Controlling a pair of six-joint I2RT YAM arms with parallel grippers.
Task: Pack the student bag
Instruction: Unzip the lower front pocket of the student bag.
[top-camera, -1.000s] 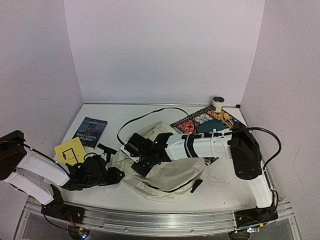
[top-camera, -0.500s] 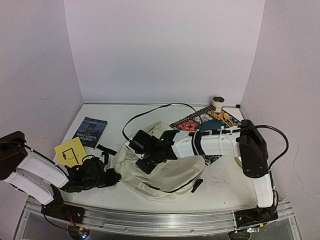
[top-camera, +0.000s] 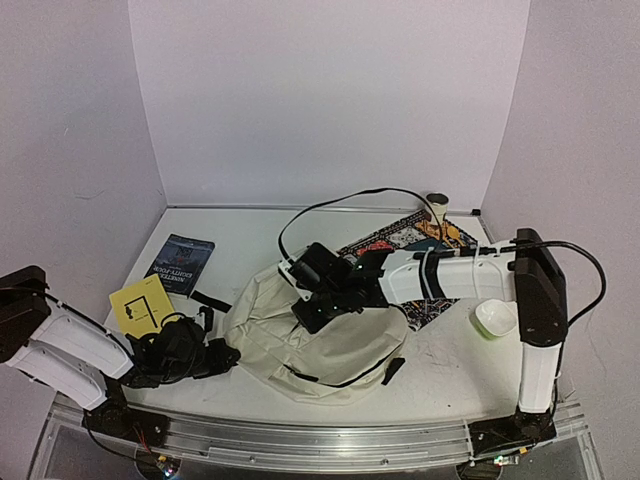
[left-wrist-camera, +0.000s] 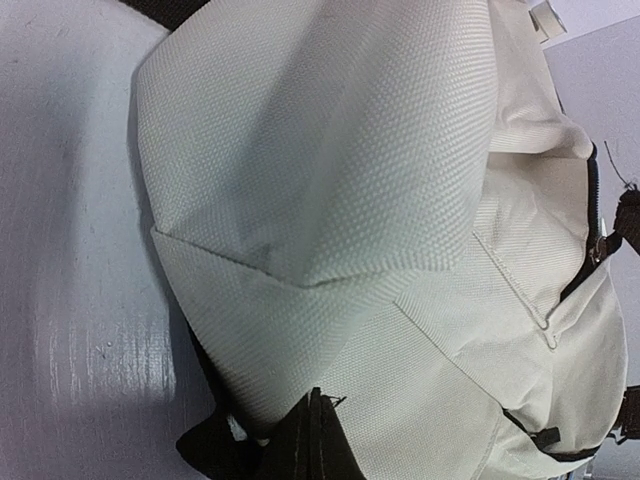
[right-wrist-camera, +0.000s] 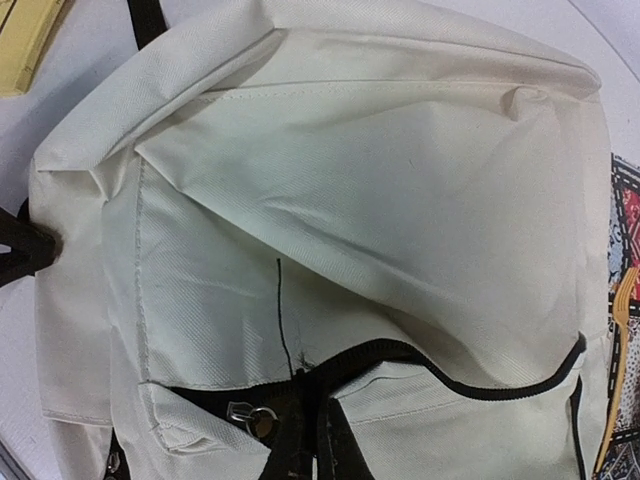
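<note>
The student bag is a cream fabric backpack lying in the middle of the table, with black zipper lines. My left gripper is at its left edge, shut on the fabric there; its dark fingertips pinch the cream cloth. My right gripper is over the bag's middle part, shut on the black zipper edge and holding it raised. A metal zipper pull hangs just left of the right fingertips.
A blue book and a yellow notepad lie at the left. A colourful patterned mat lies behind the bag, with a small roll at the back. A white bowl sits at the right. A black cable arcs overhead.
My left gripper has shut on the bag's left edge. The right gripper has moved right and back, pulling the zipper edge up; the white bowl now shows.
</note>
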